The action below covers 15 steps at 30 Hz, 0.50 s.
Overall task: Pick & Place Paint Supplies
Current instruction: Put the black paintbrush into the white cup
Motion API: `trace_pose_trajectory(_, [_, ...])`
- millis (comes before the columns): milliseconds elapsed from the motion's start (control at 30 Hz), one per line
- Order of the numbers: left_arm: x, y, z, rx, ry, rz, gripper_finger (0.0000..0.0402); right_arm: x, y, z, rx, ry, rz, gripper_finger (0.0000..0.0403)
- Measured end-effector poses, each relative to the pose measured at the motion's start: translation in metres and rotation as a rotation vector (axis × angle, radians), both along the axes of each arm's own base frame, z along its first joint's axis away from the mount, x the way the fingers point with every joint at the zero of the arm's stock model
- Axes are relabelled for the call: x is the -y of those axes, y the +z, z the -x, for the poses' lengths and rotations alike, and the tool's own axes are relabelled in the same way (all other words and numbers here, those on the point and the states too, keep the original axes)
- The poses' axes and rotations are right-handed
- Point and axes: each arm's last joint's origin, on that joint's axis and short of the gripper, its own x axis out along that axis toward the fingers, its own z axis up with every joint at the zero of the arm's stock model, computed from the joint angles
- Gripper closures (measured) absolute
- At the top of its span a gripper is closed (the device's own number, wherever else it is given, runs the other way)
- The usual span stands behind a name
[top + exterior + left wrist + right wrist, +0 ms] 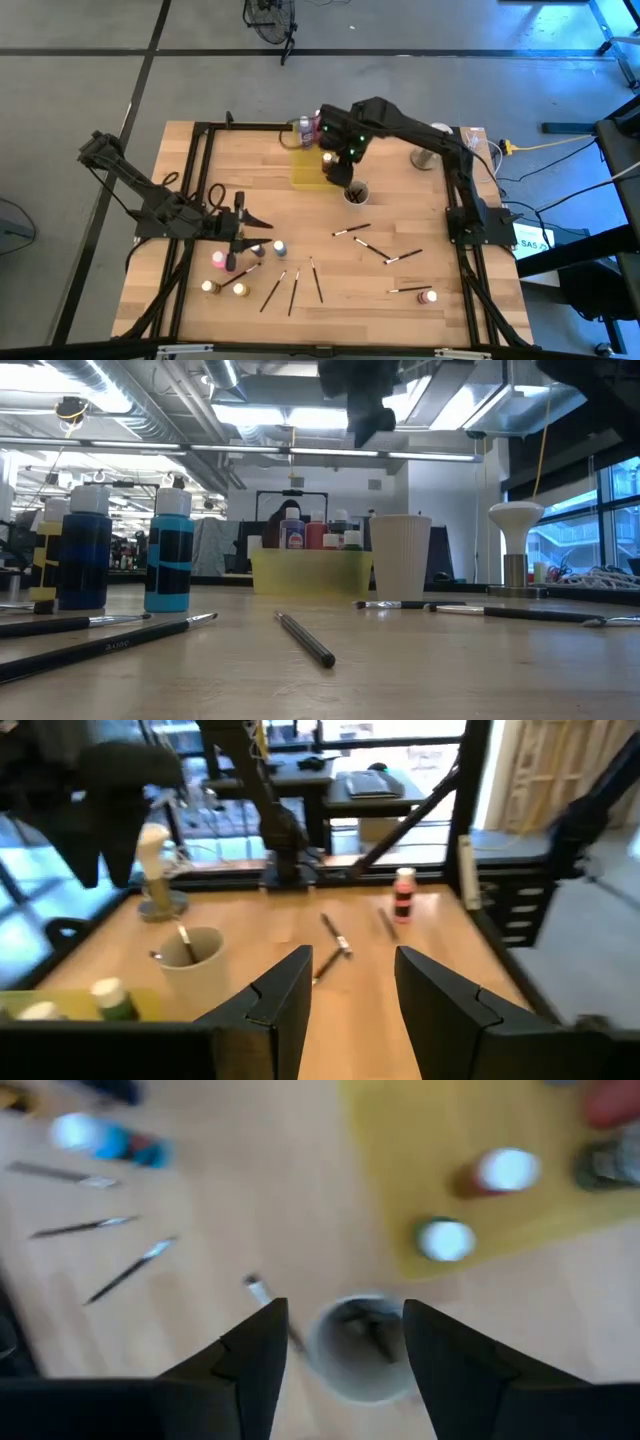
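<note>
A pale ribbed cup [355,192] holds brushes and stands beside a translucent yellow tray [308,167] with several paint bottles [315,532] in it. My right gripper [345,1320] hangs open above the cup [365,1350], pointing down, with nothing between its fingers. More brushes [293,288] lie flat on the table's near half, and small bottles [219,260] stand near its left front. My left gripper [355,970] hovers open over those bottles at the table's left [245,222], pointing roughly level toward the right. It holds nothing.
A white mushroom-shaped stand [428,155] sits at the far right. One red bottle [430,296] stands alone near the right front, among loose brushes [405,257]. A black frame [200,180] borders the wooden table. Two blue bottles [170,555] stand close to the low camera.
</note>
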Motion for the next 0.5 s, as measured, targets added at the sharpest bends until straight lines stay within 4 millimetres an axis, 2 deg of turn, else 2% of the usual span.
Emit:
trace_pose_trajectory(200, [0.001,0.034,0.005,-0.033,-0.136,0.092,0.0257,-0.059,0.01,-0.001,0.027,0.15,-0.004,0.0201])
trace_pose_trajectory(500, [0.006,0.046,0.006,0.055,-0.27,-0.097,0.0203,-0.149,0.008,0.002,0.025,0.421,0.025,0.0201])
